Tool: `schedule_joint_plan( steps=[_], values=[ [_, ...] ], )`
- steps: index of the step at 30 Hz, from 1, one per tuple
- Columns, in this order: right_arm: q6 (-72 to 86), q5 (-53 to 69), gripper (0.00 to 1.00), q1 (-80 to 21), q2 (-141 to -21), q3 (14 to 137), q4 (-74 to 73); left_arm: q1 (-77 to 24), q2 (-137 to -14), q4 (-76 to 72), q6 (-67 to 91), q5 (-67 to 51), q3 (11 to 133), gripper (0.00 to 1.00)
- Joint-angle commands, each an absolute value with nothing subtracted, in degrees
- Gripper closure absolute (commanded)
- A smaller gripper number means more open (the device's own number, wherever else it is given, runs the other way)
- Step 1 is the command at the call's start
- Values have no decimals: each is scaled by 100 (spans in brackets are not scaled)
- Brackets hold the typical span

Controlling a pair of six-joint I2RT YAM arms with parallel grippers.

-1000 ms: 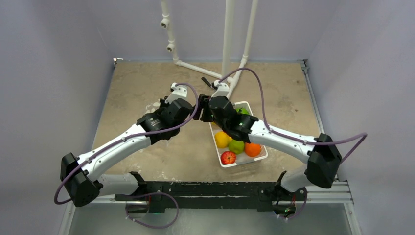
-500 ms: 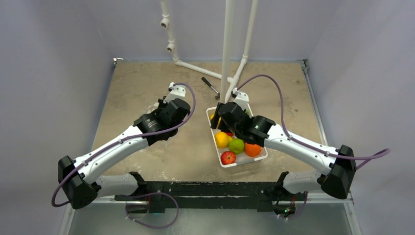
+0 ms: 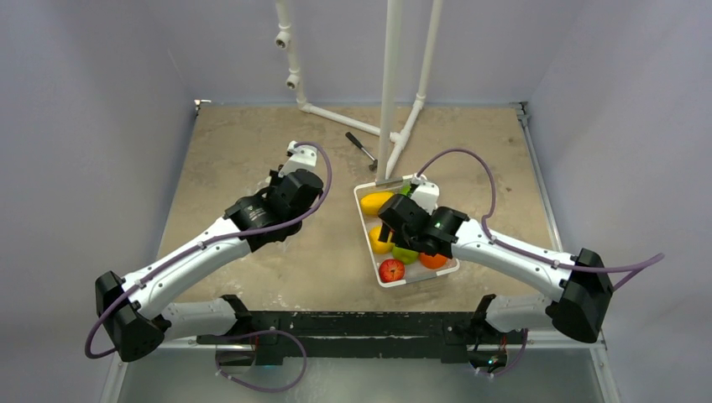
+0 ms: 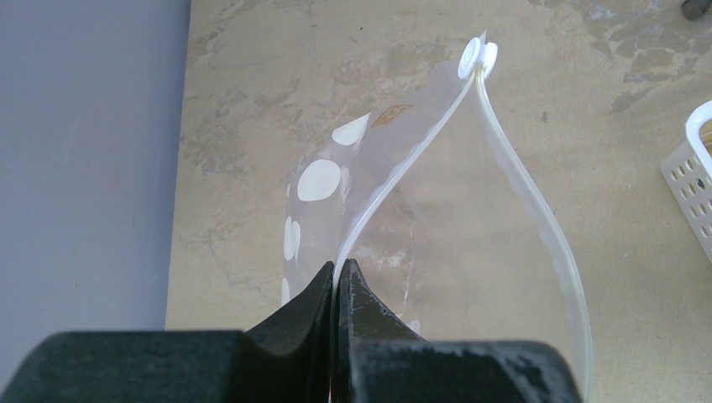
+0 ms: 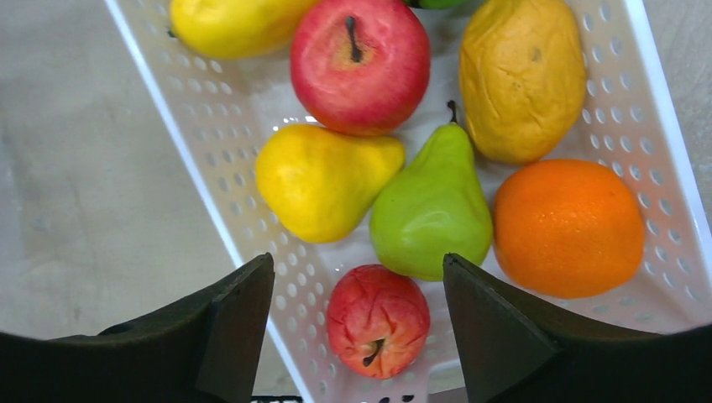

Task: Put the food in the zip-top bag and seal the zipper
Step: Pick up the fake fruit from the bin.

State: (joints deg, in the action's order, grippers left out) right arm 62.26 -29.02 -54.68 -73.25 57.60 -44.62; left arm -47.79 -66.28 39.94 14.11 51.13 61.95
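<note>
My left gripper (image 4: 337,267) is shut on the whitish zipper (image 4: 403,164) of the clear zip-top bag (image 4: 437,235). The bag's mouth gapes open, its two strips meeting at a white slider (image 4: 479,54). In the top view the left gripper (image 3: 280,179) is left of the tray. My right gripper (image 5: 358,260) hangs open and empty over the food in the white tray (image 5: 218,151). Between its fingers lies a small red apple (image 5: 378,319). Beyond are a green pear (image 5: 432,210), a yellow pear (image 5: 323,180), an orange (image 5: 567,227) and a bigger red apple (image 5: 361,63).
The perforated tray (image 3: 363,220) stands right of centre, with the right gripper (image 3: 393,239) above it. A white pipe frame (image 3: 390,84) rises at the back. A black-handled tool (image 3: 361,147) lies by its foot. Grey walls close in both sides. The tray's corner (image 4: 693,168) shows right of the bag.
The right arm has swung away from the bag and come back over the tray, lower and nearer, with its jaws spreading wider. The left arm still holds the bag's edge.
</note>
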Motion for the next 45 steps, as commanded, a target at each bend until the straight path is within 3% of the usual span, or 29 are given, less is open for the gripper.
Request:
schedule_joint_plan(
  steps=[1, 5, 13, 24, 38, 42, 45],
  values=[
    [6508, -3054, 22, -5403, -7141, 5546, -4632, -4799, -6470, 3815, 1363, 5030, 6194, 100],
    [6573, -3036, 14, -5372, -7158, 5484, -4624, -4799, -6444, 3811, 1357, 4990, 6188, 100],
    [6698, -2980, 9, -5360, -7418, 5422, -4614, -4799, -6383, 3807, 1358, 4956, 6179, 100],
    [6913, -2988, 10, -5361, -7848, 5361, -4623, -4806, -6355, 3799, 1345, 4899, 6178, 100],
    [7227, -3124, 17, -5355, -8412, 5318, -4632, -4799, -6363, 3768, 1328, 4783, 6162, 100],
    [7344, -3066, 24, -5353, -8476, 5295, -4630, -4804, -6357, 3756, 1318, 4772, 6161, 100],
    [7369, -3072, 36, -5353, -8441, 5299, -4632, -4808, -6356, 3753, 1318, 4770, 6157, 100]
  ],
)
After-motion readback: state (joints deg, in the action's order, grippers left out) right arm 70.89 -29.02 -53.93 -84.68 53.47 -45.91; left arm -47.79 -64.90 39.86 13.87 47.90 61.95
